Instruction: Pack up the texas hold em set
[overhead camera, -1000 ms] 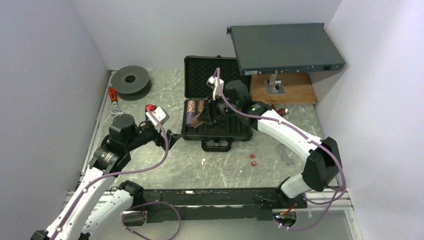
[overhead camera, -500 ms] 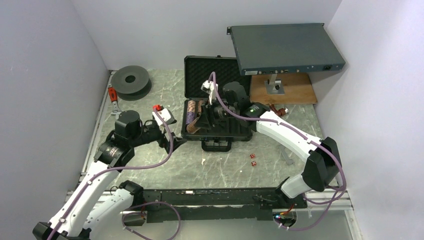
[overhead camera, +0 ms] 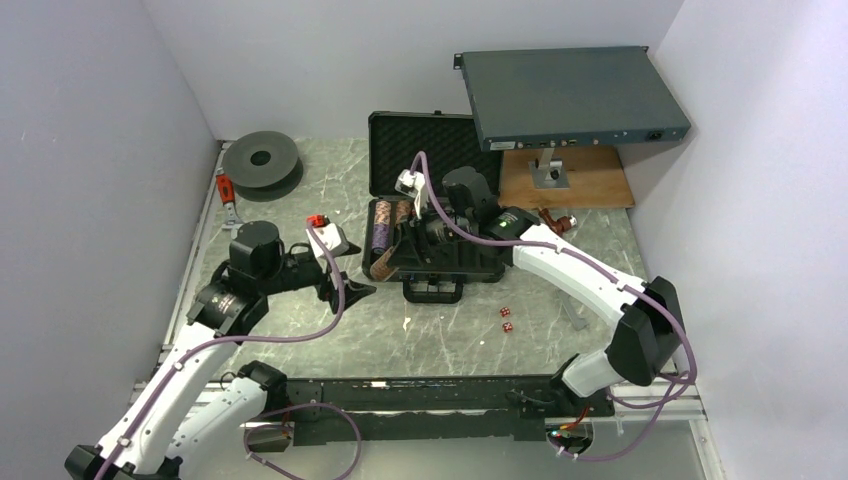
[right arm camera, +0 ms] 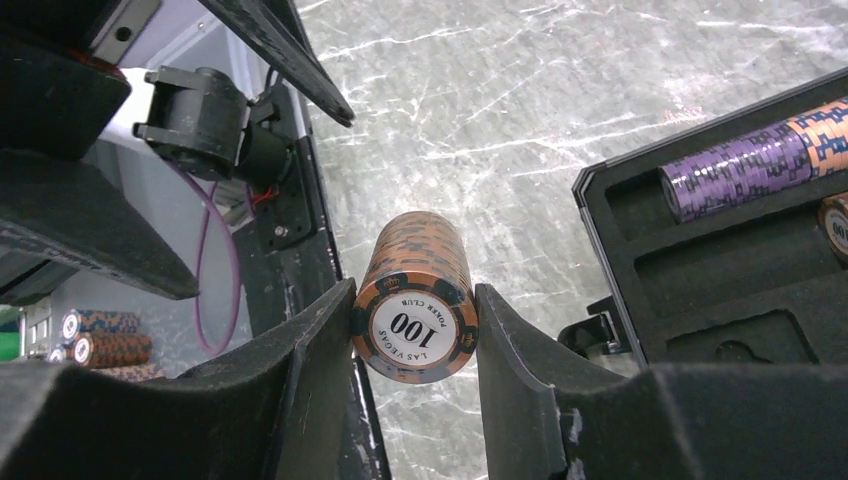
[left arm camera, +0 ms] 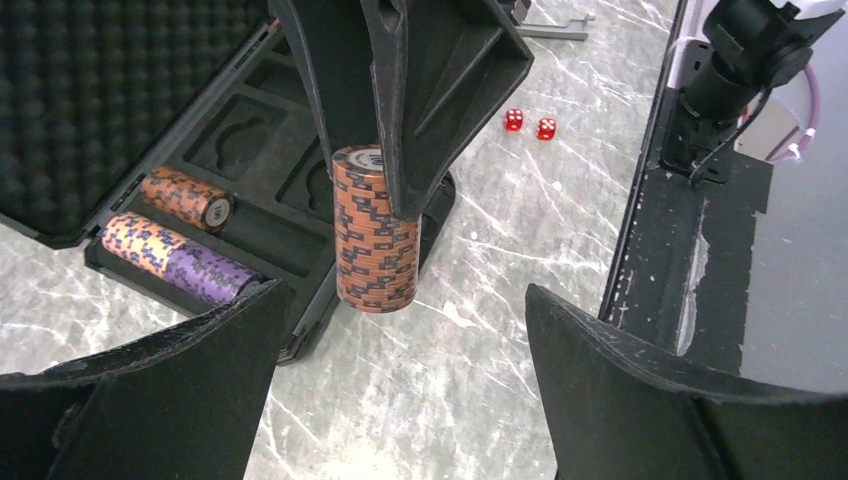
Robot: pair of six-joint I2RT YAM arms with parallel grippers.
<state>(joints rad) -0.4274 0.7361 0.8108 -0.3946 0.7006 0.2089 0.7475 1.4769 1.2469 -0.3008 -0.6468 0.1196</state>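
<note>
The black case [overhead camera: 486,262] lies open mid-table, its foam lid [overhead camera: 415,140] standing at the back. In its slotted tray [left arm camera: 255,225] lie a purple-and-orange chip stack [left arm camera: 175,262] and a shorter brown stack [left arm camera: 185,198]. My right gripper [right arm camera: 414,312] is shut on a brown chip stack [right arm camera: 420,250], holding it tilted well over just outside the case's front-left corner [overhead camera: 383,262]. My left gripper [left arm camera: 400,390] is open and empty, high over the table a little short of that stack [left arm camera: 375,230]. Two red dice [overhead camera: 506,318] lie on the table right of the case handle [overhead camera: 432,290].
A large grey rack box [overhead camera: 575,95] sits over a wooden board [overhead camera: 590,185] at the back right. A dark spool [overhead camera: 262,160] and a red-handled tool [overhead camera: 226,190] are at the back left. A black rail [overhead camera: 420,395] runs along the near edge.
My right gripper carried the brown stack left and forward, from over the tray to the case's front-left corner. My left gripper swung right toward it.
</note>
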